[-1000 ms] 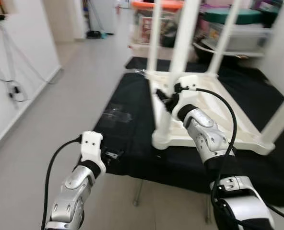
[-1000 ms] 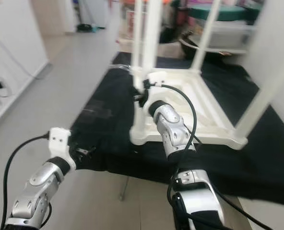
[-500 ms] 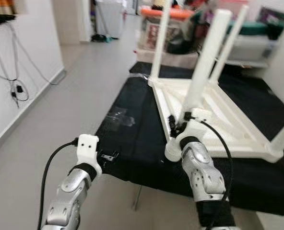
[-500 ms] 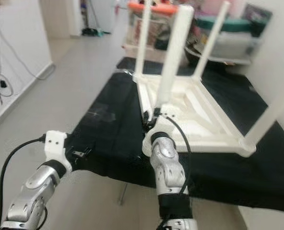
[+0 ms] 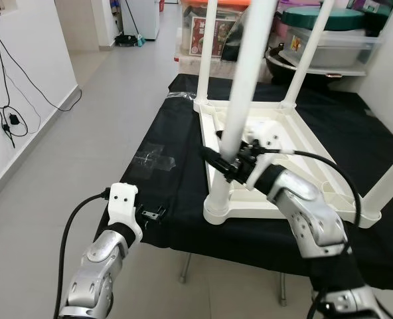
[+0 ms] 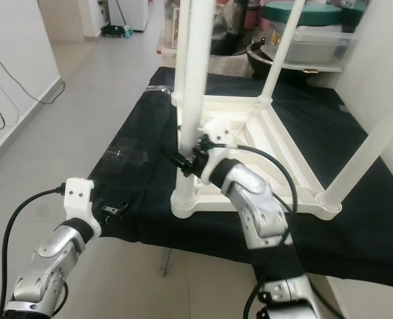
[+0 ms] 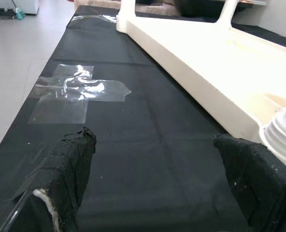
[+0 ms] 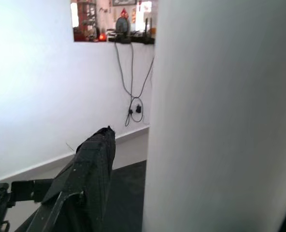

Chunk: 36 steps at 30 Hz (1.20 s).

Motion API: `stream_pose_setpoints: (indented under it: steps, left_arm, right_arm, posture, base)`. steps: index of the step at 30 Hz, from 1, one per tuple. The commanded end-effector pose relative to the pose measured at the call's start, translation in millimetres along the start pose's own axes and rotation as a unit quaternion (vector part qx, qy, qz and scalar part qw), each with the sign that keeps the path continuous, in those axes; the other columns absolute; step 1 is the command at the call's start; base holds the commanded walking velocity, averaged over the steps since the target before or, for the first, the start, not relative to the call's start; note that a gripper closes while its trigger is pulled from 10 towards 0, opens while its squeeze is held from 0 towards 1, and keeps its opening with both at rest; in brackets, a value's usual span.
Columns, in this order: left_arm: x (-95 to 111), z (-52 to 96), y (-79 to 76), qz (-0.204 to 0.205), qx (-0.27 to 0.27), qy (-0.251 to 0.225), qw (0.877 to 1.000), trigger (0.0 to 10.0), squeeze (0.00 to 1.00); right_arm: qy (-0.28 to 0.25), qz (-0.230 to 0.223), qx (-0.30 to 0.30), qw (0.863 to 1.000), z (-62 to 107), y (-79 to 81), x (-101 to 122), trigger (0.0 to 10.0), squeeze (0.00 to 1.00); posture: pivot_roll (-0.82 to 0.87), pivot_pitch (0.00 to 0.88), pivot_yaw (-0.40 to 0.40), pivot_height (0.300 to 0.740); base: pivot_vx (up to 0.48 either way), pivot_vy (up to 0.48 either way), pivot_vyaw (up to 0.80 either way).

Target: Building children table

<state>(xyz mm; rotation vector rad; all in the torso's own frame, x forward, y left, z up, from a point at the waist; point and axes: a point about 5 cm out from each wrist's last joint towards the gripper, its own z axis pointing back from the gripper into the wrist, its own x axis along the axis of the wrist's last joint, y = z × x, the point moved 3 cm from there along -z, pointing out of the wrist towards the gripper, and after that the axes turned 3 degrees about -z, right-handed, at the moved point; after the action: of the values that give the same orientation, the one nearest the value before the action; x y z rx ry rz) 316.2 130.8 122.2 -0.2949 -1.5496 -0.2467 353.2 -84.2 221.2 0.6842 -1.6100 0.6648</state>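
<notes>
A white children's table point(image 5: 296, 143) lies upside down on a black-covered table point(image 5: 176, 133), its legs pointing up. My right gripper point(image 5: 224, 165) reaches in from the right, low on the near-left leg point(image 5: 239, 93). It is open, with one finger on each side of the leg. In the right wrist view the leg point(image 8: 220, 121) stands close beside one black finger point(image 8: 87, 183), with a gap between them. My left gripper point(image 5: 151, 214) hovers open at the near-left edge of the black cloth, holding nothing; its fingers point(image 7: 68, 164) are spread wide over the cloth.
A patch of clear tape point(image 5: 153, 161) is stuck on the cloth left of the white table. Storage boxes point(image 5: 329, 46) and clutter stand behind. A white wall with hanging cables point(image 5: 10, 119) runs along the left, with open floor point(image 5: 103, 113) between.
The camera has swung and steadied. My right gripper has shifted to reach the near-left leg from the right, with its fingers now either side of it. The left gripper has barely moved.
</notes>
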Motion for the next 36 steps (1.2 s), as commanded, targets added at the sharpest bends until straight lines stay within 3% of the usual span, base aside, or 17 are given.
stream_pose_setpoints:
  steps: [1, 2, 6, 8, 9, 10, 11, 13, 17, 18, 22, 23, 25, 26, 29, 32, 36]
  left_arm:
    - [-0.7, 3.2, 4.3, -0.007, 0.008, 0.001, 1.0, 10.0, 0.0]
    - [-0.7, 3.4, 5.3, -0.008, 0.01, 0.0, 1.0, 10.0, 0.0]
    - [-0.1, 3.2, 5.5, -0.008, 0.014, -0.001, 1.0, 10.0, 0.0]
    - [-1.4, 3.1, 0.5, -0.005, 0.01, -0.002, 1.0, 10.0, 0.0]
    - [-1.4, 3.1, 0.5, -0.005, 0.01, -0.002, 1.0, 10.0, 0.0]
    - [-1.8, 3.3, -0.9, -0.004, 0.007, -0.001, 1.0, 10.0, 0.0]
    - [-1.8, 3.3, -0.9, -0.004, 0.007, -0.001, 1.0, 10.0, 0.0]
    - [-3.0, 4.4, -0.4, -0.004, 0.007, 0.001, 1.0, 10.0, 0.0]
    - [-3.5, 5.7, 2.0, -0.003, 0.008, 0.004, 1.0, 10.0, 0.0]
    - [-4.8, 5.6, 2.0, -0.002, 0.007, 0.006, 1.0, 10.0, 0.0]
    - [-4.4, 3.4, 0.2, 0.002, 0.002, 0.007, 1.0, 10.0, 0.0]
    - [-4.4, 1.9, -0.5, 0.002, 0.0, 0.007, 1.0, 10.0, 0.0]
    - [-4.2, 0.7, -1.3, 0.003, -0.001, 0.006, 1.0, 10.0, 0.0]
    - [-4.1, 0.3, -0.7, 0.003, -0.002, 0.006, 1.0, 10.0, 0.0]
    - [-4.2, 0.9, 1.7, 0.002, -0.002, 0.006, 1.0, 10.0, 0.0]
    - [-4.3, 2.0, 5.5, -0.001, 0.002, 0.006, 1.0, 10.0, 0.0]
    - [-4.0, 0.8, 4.8, -0.001, 0.003, 0.005, 1.0, 10.0, 0.0]
  right_arm:
    - [0.024, -0.009, 0.032, 0.999, -10.0, 12.3, -15.1, 1.2, 0.0]
    - [0.023, -0.017, 0.033, 0.999, -11.9, 13.3, -17.3, 0.0, 0.0]
    - [0.027, -0.03, -0.014, 0.999, -16.0, 5.6, -23.1, 0.0, 0.0]
    - [0.051, -0.099, -0.352, 0.929, 8.1, -54.1, -53.1, 0.0, 0.0]
    - [0.051, -0.099, -0.352, 0.929, 8.1, -54.1, -53.1, 0.0, 0.0]
    - [0.053, -0.125, -0.438, 0.889, 24.9, -65.1, -63.6, 0.0, 0.0]
    - [0.053, -0.125, -0.438, 0.889, 24.9, -65.1, -63.6, 0.0, 0.0]
    - [0.079, -0.129, -0.518, 0.842, 49.4, -67.4, -79.8, 0.0, 0.0]
    - [0.084, -0.124, -0.51, 0.847, 55.1, -52.3, -81.3, 0.0, 0.0]
    - [0.078, -0.114, -0.484, 0.864, 52.3, -43.1, -75.5, 10.0, 0.0]
    - [0.029, -0.116, -0.416, 0.902, 42.5, -27.6, -54.5, 10.0, 0.0]
    - [0.009, -0.12, -0.392, 0.912, 38.0, -25.3, -45.1, 10.0, 1.0]
    - [-0.008, -0.12, -0.358, 0.926, 32.3, -26.1, -34.1, 10.0, 1.0]
    - [-0.022, -0.118, -0.315, 0.941, 26.0, -28.4, -21.7, 10.0, 0.0]
    - [-0.046, -0.111, -0.237, 0.964, 18.6, -29.0, -2.9, 10.0, 0.0]
    - [-0.043, -0.094, -0.03, 0.994, 13.2, 4.6, 5.2, 10.0, 0.0]
    - [-0.018, -0.078, 0.023, 0.996, 12.9, 16.7, -3.3, 10.0, 0.0]
  posture:
    - [0.12, 0.0, -0.103, 0.74]
    - [0.12, 0.0, -0.103, 0.74]
    - [0.12, 0.0, -0.099, 0.74]
    - [0.11, 0.0, -0.09, 0.74]
    - [0.11, 0.0, -0.09, 0.74]
    - [0.11, 0.0, -0.09, 0.74]
    - [0.11, 0.0, -0.09, 0.74]
    - [0.11, 0.0, -0.085, 0.74]
    - [0.09, 0.0, -0.071, 0.74]
    - [0.08, 0.0, -0.063, 0.74]
    - [0.07, 0.0, -0.057, 0.74]
    - [0.06, 0.0, -0.05, 0.74]
    - [0.06, 0.0, -0.05, 0.74]
    - [0.06, 0.0, -0.049, 0.74]
    - [0.06, 0.0, -0.055, 0.74]
    - [0.08, 0.0, -0.069, 0.74]
    - [0.08, 0.0, -0.074, 0.74]
  base:
    - [0.0, 0.0, 0.0]
    - [0.0, 0.0, 0.0]
    - [0.0, 0.0, 0.0]
    - [0.0, 0.0, 0.0]
    - [0.0, 0.0, 0.0]
    - [0.0, 0.0, 0.0]
    - [0.0, 0.0, 0.0]
    - [0.0, 0.0, 0.0]
    - [0.0, 0.0, 0.0]
    - [0.0, 0.0, 0.0]
    - [0.0, 0.0, 0.0]
    - [0.0, 0.0, 0.0]
    - [0.0, 0.0, 0.0]
    - [0.0, 0.0, 0.0]
    - [0.0, 0.0, 0.0]
    - [0.0, 0.0, 0.0]
    - [0.0, 0.0, 0.0]
